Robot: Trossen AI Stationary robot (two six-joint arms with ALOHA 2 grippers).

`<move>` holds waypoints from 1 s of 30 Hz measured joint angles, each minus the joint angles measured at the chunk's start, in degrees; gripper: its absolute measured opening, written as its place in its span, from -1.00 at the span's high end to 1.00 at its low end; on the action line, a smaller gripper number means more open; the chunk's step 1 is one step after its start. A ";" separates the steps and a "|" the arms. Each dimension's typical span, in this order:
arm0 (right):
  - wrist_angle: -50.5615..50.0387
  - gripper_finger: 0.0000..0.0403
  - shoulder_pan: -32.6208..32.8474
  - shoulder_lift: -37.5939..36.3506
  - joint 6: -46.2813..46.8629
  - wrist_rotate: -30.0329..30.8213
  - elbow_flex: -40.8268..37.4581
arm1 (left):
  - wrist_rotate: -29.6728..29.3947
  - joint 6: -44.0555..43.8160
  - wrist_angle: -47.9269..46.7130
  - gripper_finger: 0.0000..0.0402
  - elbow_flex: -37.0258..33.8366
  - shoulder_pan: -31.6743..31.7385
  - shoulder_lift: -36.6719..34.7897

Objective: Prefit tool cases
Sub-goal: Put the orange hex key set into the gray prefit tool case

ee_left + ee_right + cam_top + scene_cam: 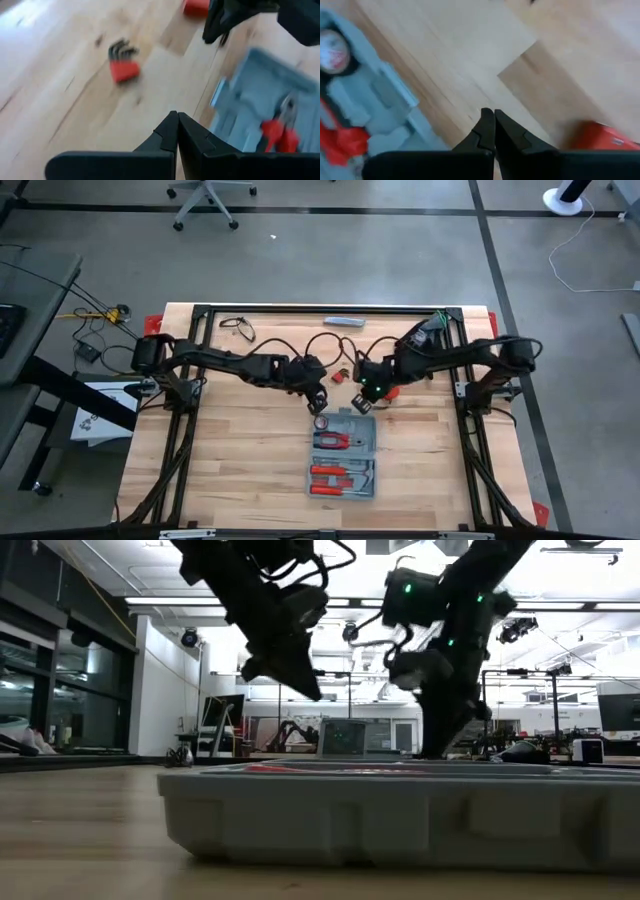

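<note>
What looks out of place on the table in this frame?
A red-handled hex key set lies loose on the wooden table, outside the open tool case, which already holds red-handled tools. A second small red item also sits on bare wood beside the case. Nothing looks spilled or damaged.

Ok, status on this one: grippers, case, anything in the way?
Left gripper and right gripper shut, empty, above the table. Case open, tools inside. Hex keys lie loose beside it.
</note>
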 joint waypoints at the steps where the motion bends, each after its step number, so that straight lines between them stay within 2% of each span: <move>1: -0.82 1.00 -0.20 -1.45 -0.60 0.53 0.00 | 0.19 -0.01 1.54 1.00 0.00 0.21 0.00; 6: -3.77 1.00 -1.13 -9.90 -1.85 4.98 0.03 | 3.32 -2.85 7.31 1.00 0.02 2.49 0.03; 11: -4.55 1.00 -1.65 -18.11 -5.01 6.44 0.11 | 4.83 -6.51 7.54 0.99 0.02 5.69 1.30; 14: -5.74 1.00 -1.67 -21.57 -5.47 8.38 0.11 | 8.06 -7.60 7.64 0.93 0.01 7.84 1.75; 18: -7.45 1.00 -1.67 -23.63 -6.20 9.86 0.12 | 13.21 -8.00 8.00 0.73 0.02 10.73 1.75; 24: -8.28 1.00 -1.70 -23.33 -6.07 11.81 0.17 | 17.85 -4.69 7.48 0.29 0.02 14.72 2.66; 30: -7.98 1.00 -1.76 -22.45 -3.03 16.47 0.17 | 24.43 -1.45 6.37 -0.05 3.62 17.41 9.04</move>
